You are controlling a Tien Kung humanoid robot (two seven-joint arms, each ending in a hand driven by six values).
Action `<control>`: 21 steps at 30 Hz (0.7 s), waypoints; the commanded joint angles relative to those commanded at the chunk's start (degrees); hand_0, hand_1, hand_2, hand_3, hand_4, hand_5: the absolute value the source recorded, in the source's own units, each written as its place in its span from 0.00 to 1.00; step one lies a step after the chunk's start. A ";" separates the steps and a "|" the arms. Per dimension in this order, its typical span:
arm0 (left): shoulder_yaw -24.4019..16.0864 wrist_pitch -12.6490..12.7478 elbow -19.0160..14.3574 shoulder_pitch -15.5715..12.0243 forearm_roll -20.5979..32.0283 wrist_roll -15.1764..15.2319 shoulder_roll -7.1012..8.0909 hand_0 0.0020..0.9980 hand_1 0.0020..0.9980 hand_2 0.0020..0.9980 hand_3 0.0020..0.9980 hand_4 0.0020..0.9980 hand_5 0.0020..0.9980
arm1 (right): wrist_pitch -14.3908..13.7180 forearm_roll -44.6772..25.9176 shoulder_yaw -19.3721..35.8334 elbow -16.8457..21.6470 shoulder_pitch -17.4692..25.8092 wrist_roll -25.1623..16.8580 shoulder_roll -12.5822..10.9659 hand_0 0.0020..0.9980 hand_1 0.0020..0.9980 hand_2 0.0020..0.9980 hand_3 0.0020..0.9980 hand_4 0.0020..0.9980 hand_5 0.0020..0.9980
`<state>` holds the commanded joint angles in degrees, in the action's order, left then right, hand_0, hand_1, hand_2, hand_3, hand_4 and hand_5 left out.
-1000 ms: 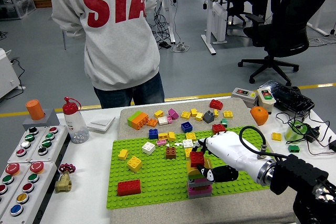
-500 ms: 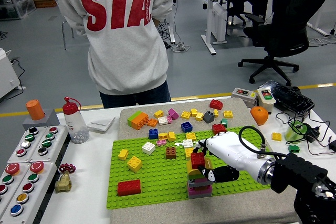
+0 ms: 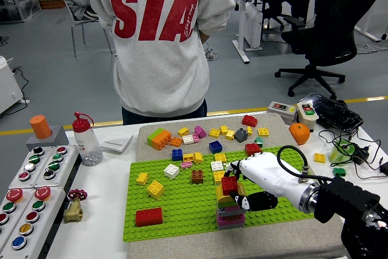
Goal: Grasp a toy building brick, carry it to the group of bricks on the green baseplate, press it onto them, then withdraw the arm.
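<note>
Near the front right of the green baseplate point(image 3: 182, 207), your red brick point(image 3: 228, 185) sits on top of the stacked group of bricks point(image 3: 230, 210), with the right hand point(image 3: 251, 180) curled over it, fingers closed on the brick from above and the side. I judge this to be the pressing step: the brick is at the stack, and whether its studs are fully seated cannot be told from this view. Your next move calls for straight downward pressure without tilting the narrow stack, then loosening the fingers and drawing the arm back toward the right edge. The left arm is not visible. Elsewhere on the baseplate lie a red flat brick point(image 3: 148, 216) near the front left corner, a yellow brick point(image 3: 155, 188), a brown brick point(image 3: 197, 176) and a white brick point(image 3: 171, 171). Loose bricks point(image 3: 212, 133) are scattered on the beige mat beyond the baseplate's far edge. At the table's left edge stand a button panel point(image 3: 30, 195), a clear bottle point(image 3: 88, 141) and a brass valve point(image 3: 74, 207). A person in a grey sweatshirt point(image 3: 160, 40) stands at the far side, back turned, hands not on the table; an office chair point(image 3: 330, 25) stands behind.
</note>
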<state>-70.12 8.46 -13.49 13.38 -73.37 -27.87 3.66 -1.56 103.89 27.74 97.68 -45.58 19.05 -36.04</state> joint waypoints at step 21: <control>0.05 0.08 0.09 0.48 0.24 0.20 0.07 0.62 0.59 0.59 0.39 0.28 0.92 | 0.47 -0.24 0.29 -0.16 0.34 -0.33 -0.44 0.73 0.61 0.60 0.59 0.44 0.31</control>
<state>-70.07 8.53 -13.40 13.86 -73.13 -27.67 3.73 -1.10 103.65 28.04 97.52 -45.24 18.72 -36.48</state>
